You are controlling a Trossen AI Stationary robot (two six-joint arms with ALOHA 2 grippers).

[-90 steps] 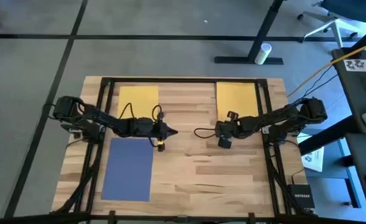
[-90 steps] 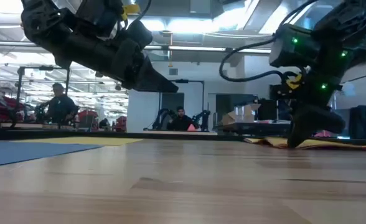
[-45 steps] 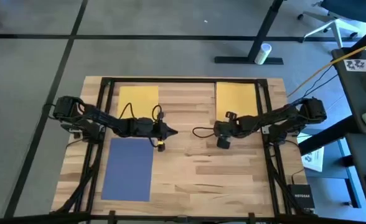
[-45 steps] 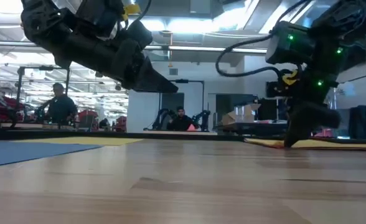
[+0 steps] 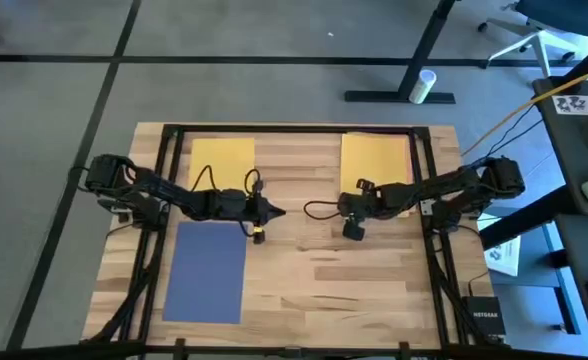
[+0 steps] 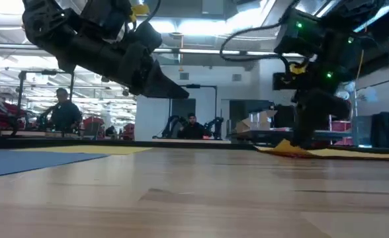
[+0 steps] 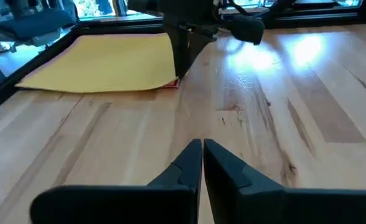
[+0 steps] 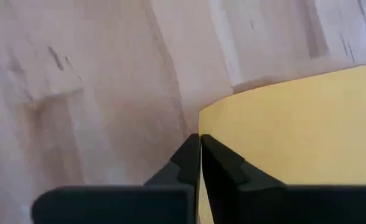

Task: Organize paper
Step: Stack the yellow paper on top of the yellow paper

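Note:
On the far right of the table lies a yellow-topped stack of paper (image 5: 376, 160), with a pink edge (image 7: 169, 84) showing under its corner. My right gripper (image 5: 344, 200) stands at the stack's near left corner, fingers shut. A single yellow sheet (image 5: 222, 158) lies flat at the far left. A navy blue sheet (image 5: 206, 270) lies flat at the near left. My left gripper (image 5: 277, 211) hovers shut above bare wood at the table's middle, holding nothing. My right gripper has the near left corner (image 8: 215, 124) of the yellow top sheet at its shut fingertips (image 7: 178, 68). The fingers come from above, pointing down. That corner (image 6: 278, 147) is raised slightly off the wood while the rest of the stack lies flat. How many sheets are taken cannot be told.
A black frame rail (image 5: 294, 129) runs along the table's far edge, with more rails down both sides. Bare wood (image 5: 344, 280) fills the middle and near right. In the low view people (image 6: 62, 112) sit in the room beyond the table.
My right gripper has gone a short way toward the table's left edge, still shut at the corner. The yellow-topped stack has slid with it a little leftward along the table.

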